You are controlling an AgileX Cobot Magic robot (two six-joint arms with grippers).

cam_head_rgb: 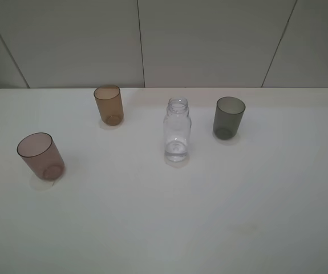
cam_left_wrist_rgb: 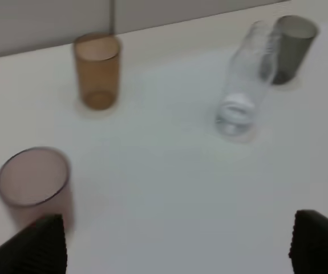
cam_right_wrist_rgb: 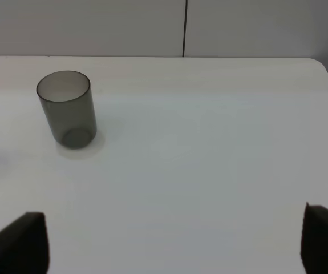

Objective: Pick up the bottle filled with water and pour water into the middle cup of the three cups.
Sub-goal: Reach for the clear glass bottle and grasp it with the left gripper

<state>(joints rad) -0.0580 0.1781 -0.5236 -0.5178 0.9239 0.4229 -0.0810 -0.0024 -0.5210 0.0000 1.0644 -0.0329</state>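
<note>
Left end effector (cam_left_wrist_rgb: 178, 245) is wide open, jaws spread out to both edges of its wrist view, nothing between them and touching nothing I can see. Right end effector (cam_right_wrist_rgb: 172, 242) is the same deal: fully spread, empty, hanging over bare table (cam_head_rgb: 209, 217). Neither arm shows up in the high view at all, so I'd say both are well back from the action.

The bottle (cam_head_rgb: 177, 130) stands upright and uncapped, roughly mid-table. It's between the amber cup (cam_head_rgb: 108, 104) and the grey cup (cam_head_rgb: 229, 117), nearer the grey one but not touching it. The pink cup (cam_head_rgb: 40, 156) sits off to the left, closer to the front edge. Amber is the middle one of the three, so that's the pour target.

Handling guess: thin clear plastic, so light and a bit squishy, and with no cap a hard squeeze could push water out the neck (I honestly can't tell how full it is, the water is as clear as the plastic). Smooth walls probably mean slippery too. I'd take it around the straight body below the shoulders, about mid-height, firm but not crushing, and keep it upright on the way over. The grey cup is near on the right side, so anything coming in from there needs to watch for it.
</note>
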